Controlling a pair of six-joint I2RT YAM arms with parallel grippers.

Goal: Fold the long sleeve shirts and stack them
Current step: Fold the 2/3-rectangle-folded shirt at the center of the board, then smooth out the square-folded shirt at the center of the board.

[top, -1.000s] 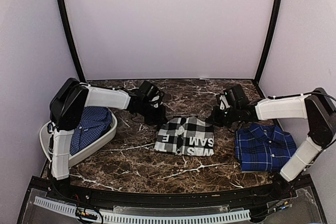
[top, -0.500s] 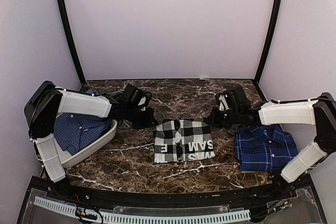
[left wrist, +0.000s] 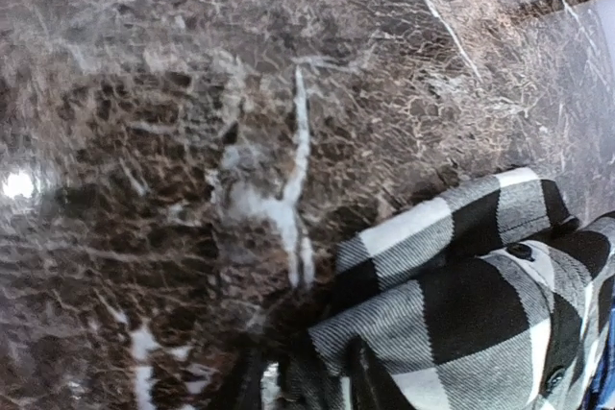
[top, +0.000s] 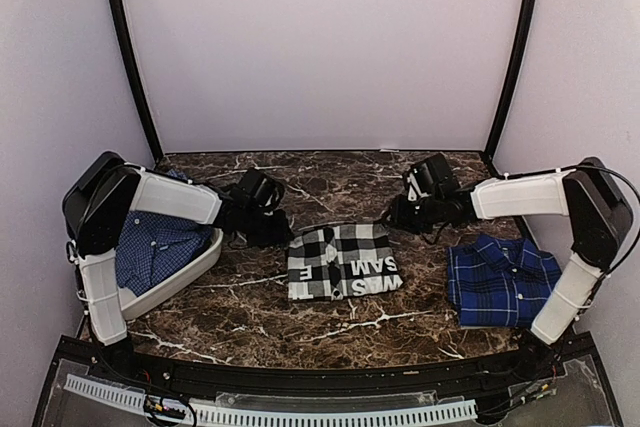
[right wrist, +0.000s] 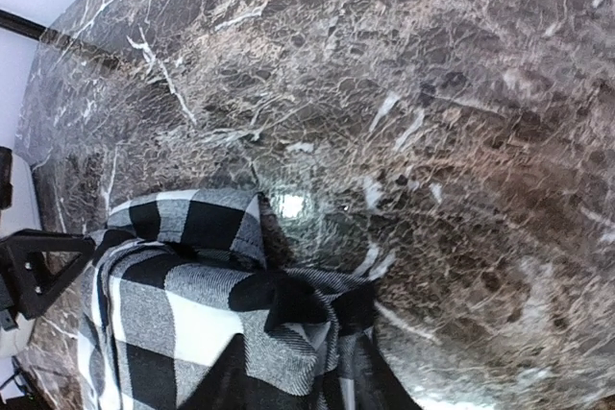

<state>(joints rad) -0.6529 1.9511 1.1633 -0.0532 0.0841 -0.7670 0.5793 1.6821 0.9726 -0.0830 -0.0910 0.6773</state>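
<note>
Fingers of the left gripper [left wrist: 312, 376] sit low on the marble table [top: 330, 182] at the far left corner of the black-and-white checked shirt [top: 345, 262], with a fold of its cloth lying between them. They stand a little apart – whether they pinch the cloth or merely straddle it cannot be told. Fingers of the right gripper [right wrist: 293, 367] are at the far right corner of the same shirt, likewise slightly parted with bunched cloth between them; grip not determinable. The checked shirt lies folded into a compact rectangle between the two sets of fingers and just nearward of them, white block lettering facing up. A blue plaid shirt [top: 503, 282] lies folded flat on the table, nearward and outboard of the right fingers – apart from the checked shirt. Another blue shirt [top: 150, 247] rests in a white tub [top: 195, 267], outboard of the left fingers
</note>
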